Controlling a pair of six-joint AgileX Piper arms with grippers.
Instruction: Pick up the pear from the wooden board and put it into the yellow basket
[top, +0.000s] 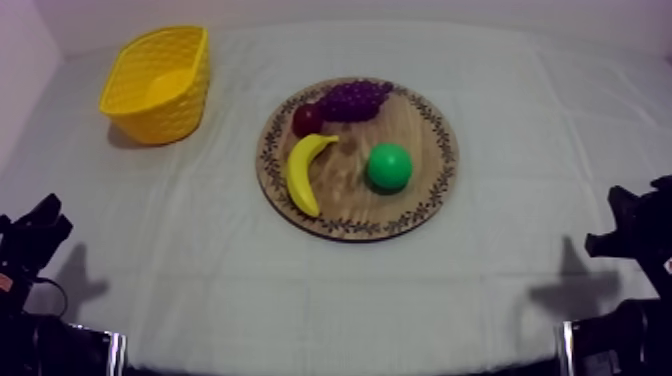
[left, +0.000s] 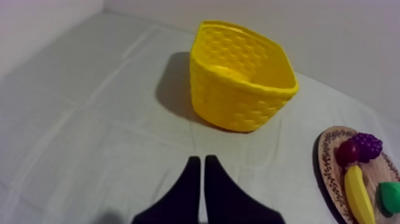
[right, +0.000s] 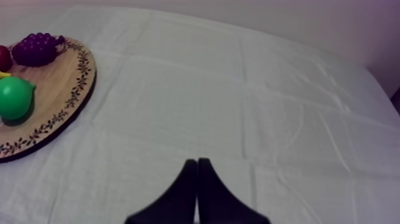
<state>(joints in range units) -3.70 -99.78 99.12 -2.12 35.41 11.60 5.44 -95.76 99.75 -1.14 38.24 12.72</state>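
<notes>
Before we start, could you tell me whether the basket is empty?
Empty: the basket holds nothing; the pear lies on the board.

Fingers together, the black left gripper (left: 202, 159) is facing a yellow lattice basket (left: 241, 89); seemingly a green pear (left: 390, 198) is sitting on a round wooden board (left: 326, 173).

top view slants down on table (top: 200, 270) — wrist views low, sharing board (right: 59, 89)
</notes>
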